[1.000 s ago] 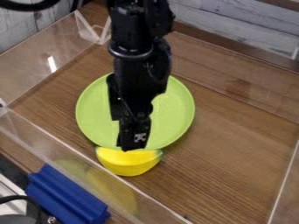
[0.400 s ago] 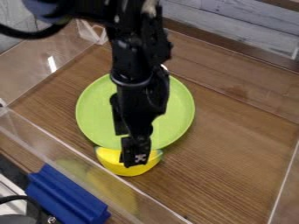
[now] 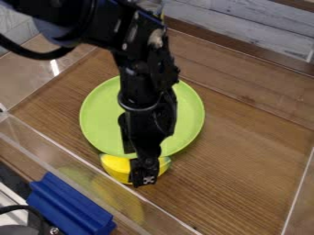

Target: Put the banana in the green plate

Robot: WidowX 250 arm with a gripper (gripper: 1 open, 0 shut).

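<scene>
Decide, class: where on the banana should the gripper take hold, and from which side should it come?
Grip the banana across its short width near the middle, coming straight down from above. It lies flat on the wooden table just off the green plate, so only its top and sides are free. The open gripper already points down over it, hiding much of it.

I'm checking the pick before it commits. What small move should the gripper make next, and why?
Probably close the jaws on the banana. The gripper is open, points down and sits low right at the banana, which lies on the wooden table at the near edge of the green plate, not in it. Whether the fingers fully straddle it cannot be told, so close gently.
</scene>
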